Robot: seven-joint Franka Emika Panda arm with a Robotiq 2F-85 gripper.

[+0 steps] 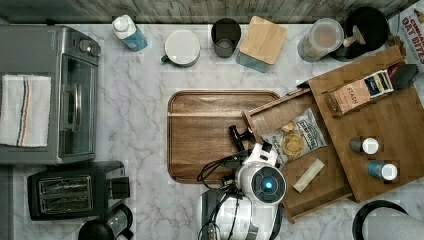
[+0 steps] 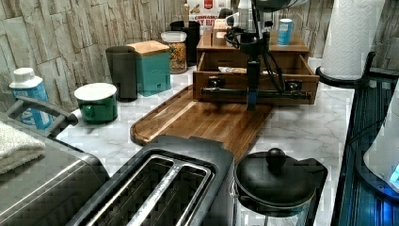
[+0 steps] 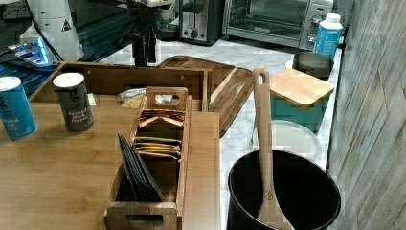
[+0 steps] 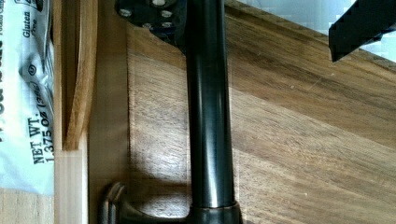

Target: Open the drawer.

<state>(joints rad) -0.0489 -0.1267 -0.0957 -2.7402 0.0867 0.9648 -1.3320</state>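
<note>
Top view: the wide, shallow light-brown bamboo drawer (image 1: pixel 325 192) stands pulled well out of its bamboo cabinet (image 1: pixel 395 125). Its front overhangs the edge of the dark rounded-corner wooden tray (image 1: pixel 200 135), and a pale snack bag (image 1: pixel 295 137) lies inside it. The end effector (image 1: pixel 244 145) sits at the long black bar handle (image 1: pixel 238 134), above the tray's edge. The task looks all but done. My worry is that any further pull towards the tray could draw the drawer right out of the cabinet, or drag the cabinet across the marble bench (image 1: pixel 135 100).

Left view: the end effector hangs down across the middle of the handle, just above the tray. The arm's loose cables hang close by. If the arm lifts or swings off without first backing clear of the bar, a cable or finger could hook the handle and jerk the drawer.

Right view: the end effector stands just beyond the drawer front, on the tray's side. A downward slip would knock it against the tray.

Wrist view: the bar runs through the middle over the tray, and one black fingertip (image 4: pixel 359 25) stands well apart from it. I judge the end effector spread wide and gripping nothing. Leaving at an angle could still catch a bracket.
</note>
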